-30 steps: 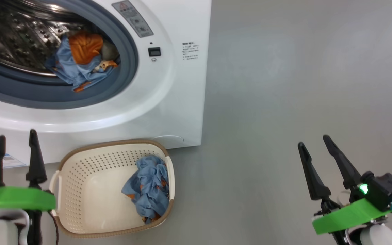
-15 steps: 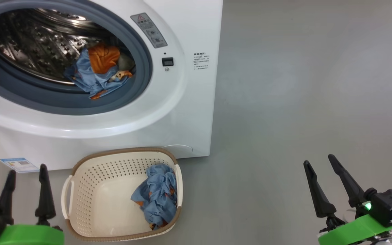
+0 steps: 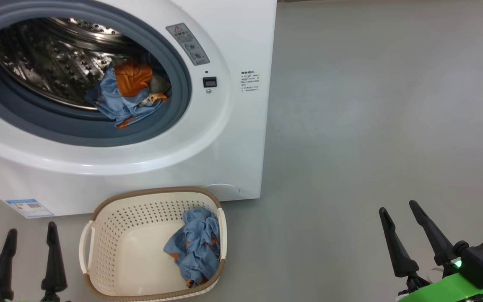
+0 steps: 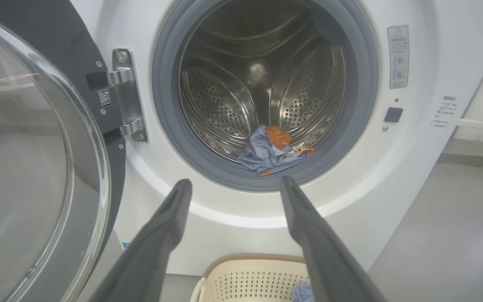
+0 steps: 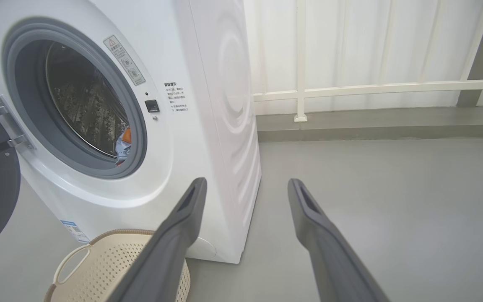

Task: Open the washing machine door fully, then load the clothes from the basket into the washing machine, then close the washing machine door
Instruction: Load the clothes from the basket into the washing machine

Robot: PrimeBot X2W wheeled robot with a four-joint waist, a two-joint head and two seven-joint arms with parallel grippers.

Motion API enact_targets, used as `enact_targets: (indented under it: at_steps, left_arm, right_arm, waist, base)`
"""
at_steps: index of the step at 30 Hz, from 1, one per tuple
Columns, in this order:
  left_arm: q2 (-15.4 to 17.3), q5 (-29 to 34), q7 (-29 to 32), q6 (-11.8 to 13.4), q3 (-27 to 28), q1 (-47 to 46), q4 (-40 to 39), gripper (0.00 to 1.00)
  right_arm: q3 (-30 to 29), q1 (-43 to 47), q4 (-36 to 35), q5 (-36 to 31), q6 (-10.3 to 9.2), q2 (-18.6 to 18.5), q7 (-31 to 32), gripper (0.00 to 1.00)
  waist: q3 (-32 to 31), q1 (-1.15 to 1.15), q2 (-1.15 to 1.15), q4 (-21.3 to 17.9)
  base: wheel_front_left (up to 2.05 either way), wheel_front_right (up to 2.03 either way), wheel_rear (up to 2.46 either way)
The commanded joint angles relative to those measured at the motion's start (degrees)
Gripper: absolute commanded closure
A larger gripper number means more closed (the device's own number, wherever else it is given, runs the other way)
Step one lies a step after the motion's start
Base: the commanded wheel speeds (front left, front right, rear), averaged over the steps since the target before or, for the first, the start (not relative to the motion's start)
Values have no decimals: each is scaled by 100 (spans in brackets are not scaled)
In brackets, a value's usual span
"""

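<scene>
The head camera has shifted, so the left gripper [image 3: 30,228] and right gripper [image 3: 397,206] show lower in its view, fingers still spread apart and empty. One garment [image 3: 124,98] lies inside the washing machine [image 3: 233,138], the other garment [image 3: 195,247] in the basket [image 3: 149,191], as before; the washing machine door [image 4: 23,167] stands open.

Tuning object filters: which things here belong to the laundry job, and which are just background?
Job: washing machine, open door, basket, garment in basket, garment in drum.
Background: white railing, grey floor.
</scene>
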Motion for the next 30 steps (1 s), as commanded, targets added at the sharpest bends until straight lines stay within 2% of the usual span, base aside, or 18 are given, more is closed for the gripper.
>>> enact_targets:
  at_steps: [1,21,30]
  left_arm:
    - [84,68,-37,3,228,-7,-193,0]
    - [86,16,-37,3,199,152,-270,0]
    - [129,-129,-37,3,-149,51,345,0]
  right_arm:
    - [57,-27,-145,10,41,-95,-46,0]
    - [45,-54,-183,3,41,-40,-46,0]
    - [126,-229,-212,-5,41,14,-46,0]
  waist:
    - [-10,0,0,-6]
    - [11,0,0,-56]
    - [208,0,0,-204]
  base:
    - [0,0,0]
    - [0,0,0]
    - [0,0,0]
